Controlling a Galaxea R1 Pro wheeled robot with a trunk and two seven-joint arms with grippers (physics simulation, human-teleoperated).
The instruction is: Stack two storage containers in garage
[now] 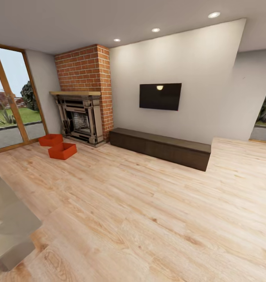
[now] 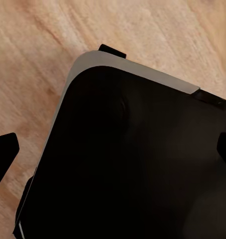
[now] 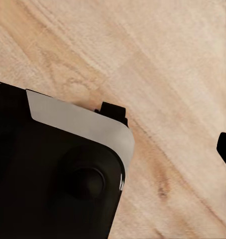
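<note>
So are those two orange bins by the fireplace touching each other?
Cannot tell. In the head view the nearer bin overlaps the farther bin at one corner, far across the wood floor, so neither contact nor a gap shows plainly.

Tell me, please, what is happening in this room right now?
Nothing is being handled yet. The two orange-red storage containers sit close together on the wood floor beside the fireplace, near the glass door, far across the room from the robot. Both wrist cameras look down over the robot's dark base onto the planks, and nothing lies between the fingers visible there.
</note>
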